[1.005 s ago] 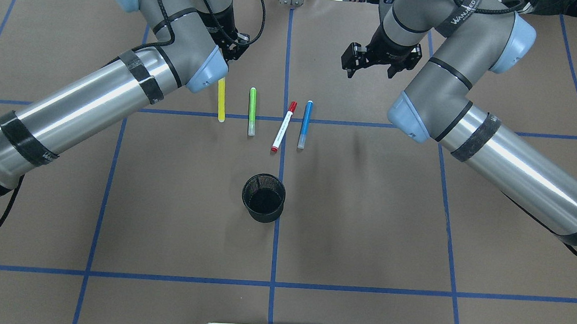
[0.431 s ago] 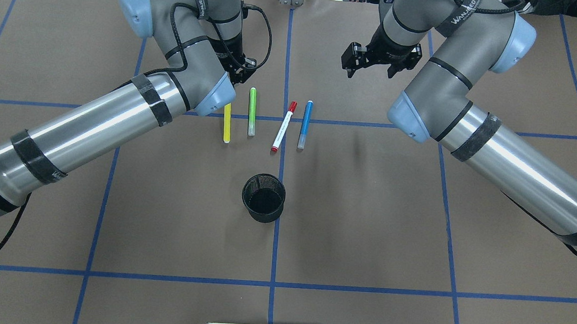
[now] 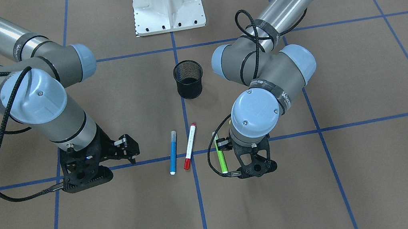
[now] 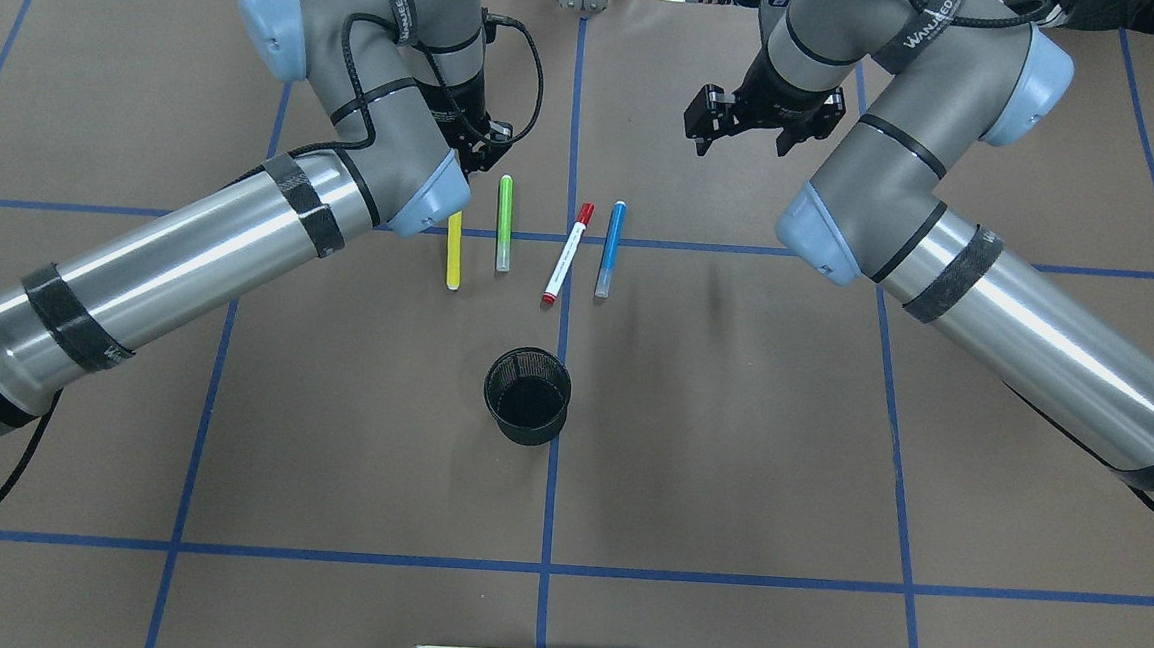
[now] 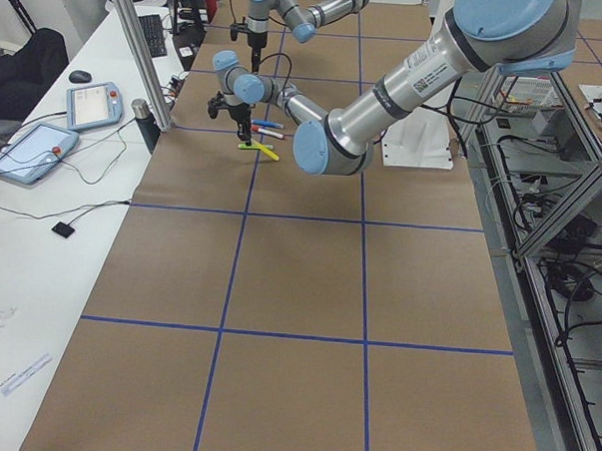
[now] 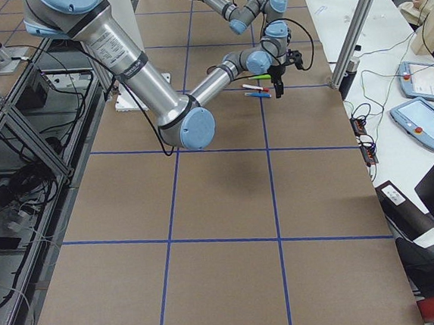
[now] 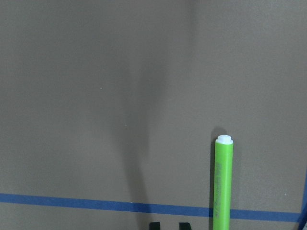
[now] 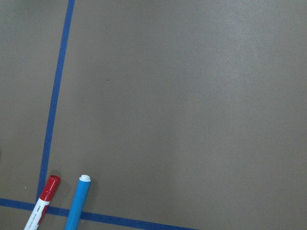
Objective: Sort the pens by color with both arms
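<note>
On or above the brown surface: four pens are in a row, side by side, and each one crosses a blue tape line.
Which way they point: all four run long-ways, toward and away from the robot.
Yellow pen: one. It is at the robot's left end of the row. Its far end hides under the left arm.
Green pen: one, straight, just beside the yellow one and not touching it.
Red and white pen: one, slanted, with its red cap at the far end.
Blue pen: one, at the right end of the row, leaning a little.
Cup: one, black, standing upright, nearer the robot and apart from the pens.
Left end effector: points down beside the green pen. Its fingertips are close together. They pinch the yellow pen.
Right end effector: fingers wide apart, holding nothing, out past the blue pen's far end.
</note>
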